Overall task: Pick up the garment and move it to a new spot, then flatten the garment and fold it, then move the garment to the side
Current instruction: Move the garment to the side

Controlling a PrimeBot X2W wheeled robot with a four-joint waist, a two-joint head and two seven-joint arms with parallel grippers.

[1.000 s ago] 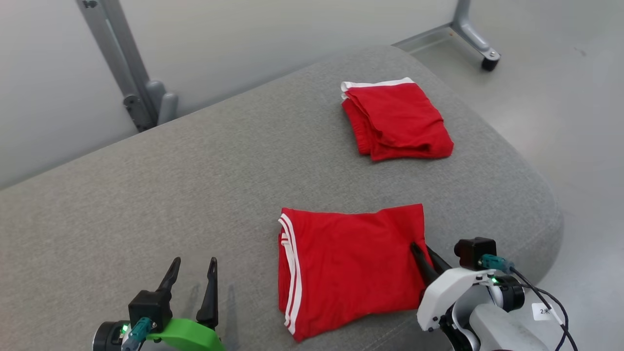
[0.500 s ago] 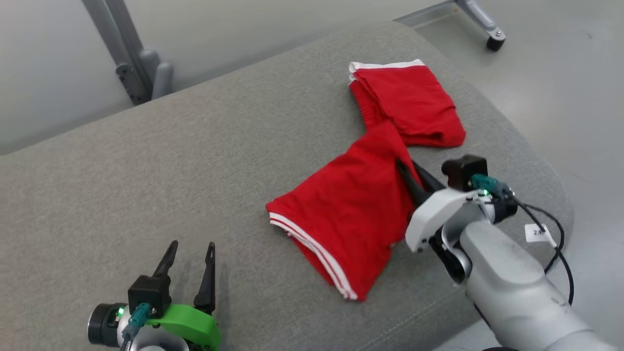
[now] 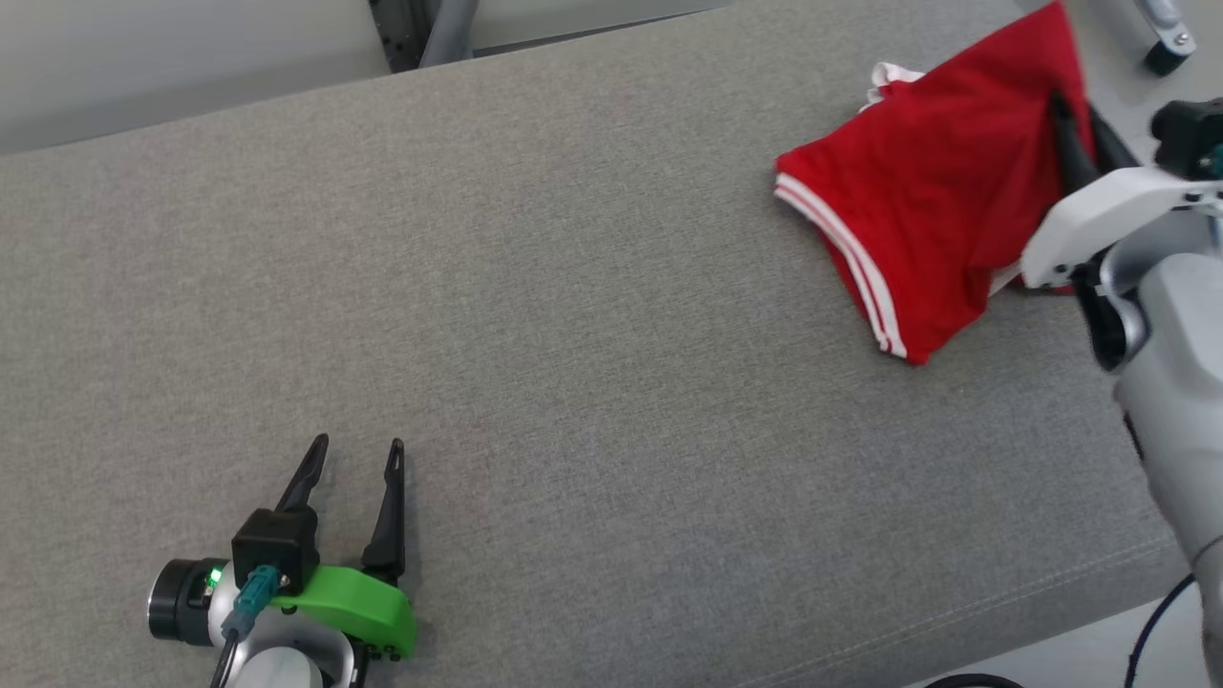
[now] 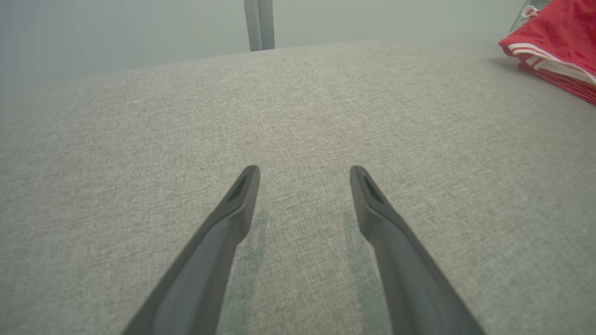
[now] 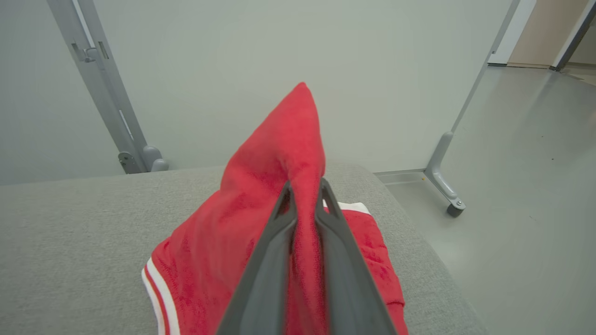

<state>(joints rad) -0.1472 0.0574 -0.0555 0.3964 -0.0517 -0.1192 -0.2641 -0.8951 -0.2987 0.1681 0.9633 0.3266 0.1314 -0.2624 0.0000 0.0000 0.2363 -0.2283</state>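
Head view, upper right: right hand point(image 3: 1072, 105) clamped on red garment point(image 3: 917, 201) at its corner, rest draped on grey surface point(image 3: 573, 287). Left hand point(image 3: 357, 442) spread, empty, lower left. Cloth looks light, limp; pinch through all layers.

Grey fabric-covered worktop point(image 3: 535, 287), rounded at its far corner, with a stitched seam along the near edge. A striped red garment point(image 3: 917, 201) rests partly on it just beside the right end effector point(image 3: 1075, 105), well apart from the left end effector point(image 3: 358, 444). A second folded red garment point(image 5: 372, 237) lies beneath it.
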